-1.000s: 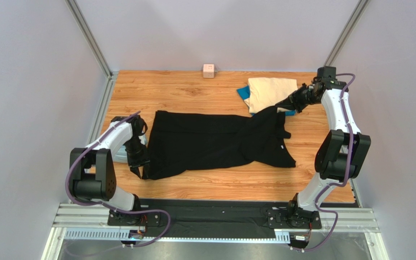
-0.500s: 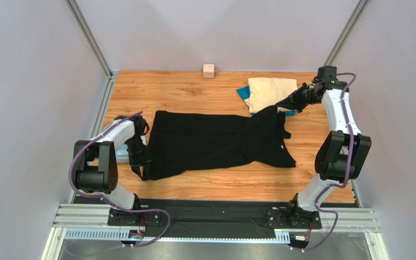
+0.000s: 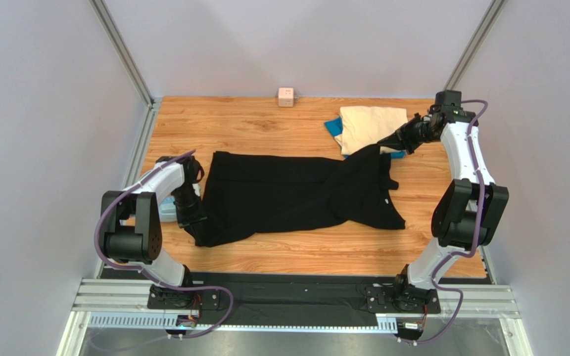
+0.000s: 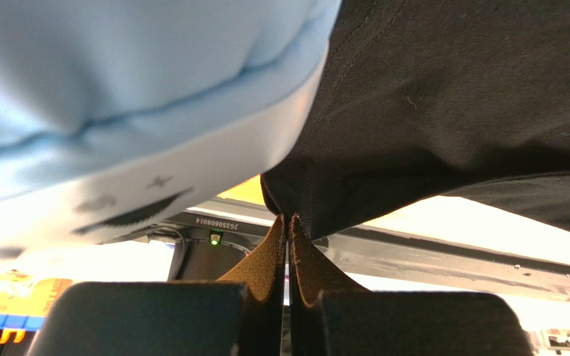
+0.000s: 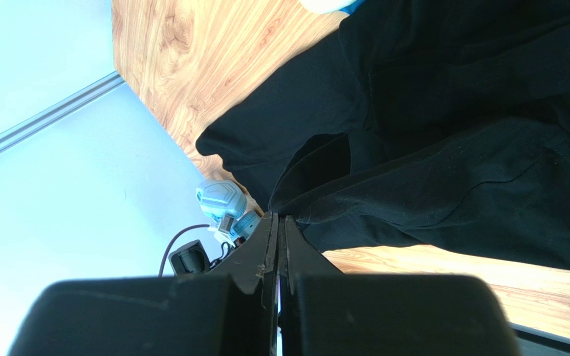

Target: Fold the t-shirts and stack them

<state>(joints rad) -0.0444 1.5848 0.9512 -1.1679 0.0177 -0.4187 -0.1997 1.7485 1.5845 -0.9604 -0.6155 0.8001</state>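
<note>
The black t-shirt [image 3: 295,196] lies spread across the middle of the table. My left gripper [image 3: 191,221] is shut on its near-left corner; in the left wrist view the jaws [image 4: 289,220] pinch a fold of the black cloth [image 4: 451,96]. My right gripper [image 3: 393,142] is shut on the shirt's far-right corner, which is lifted a little; the cloth [image 5: 451,148] runs up to the closed tips [image 5: 279,220]. The cream-beige t-shirt [image 3: 372,124] lies folded at the back right on the bright blue t-shirt [image 3: 332,127].
A light-blue plastic ring [image 3: 163,211] lies by the left arm, close against the wrist camera [image 4: 117,89]. A small pink cube [image 3: 286,96] sits at the back edge. Walls and metal posts close in both sides of the wooden table [image 3: 251,122].
My left gripper has shut on the black t-shirt's near-left corner. The right arm has not moved.
</note>
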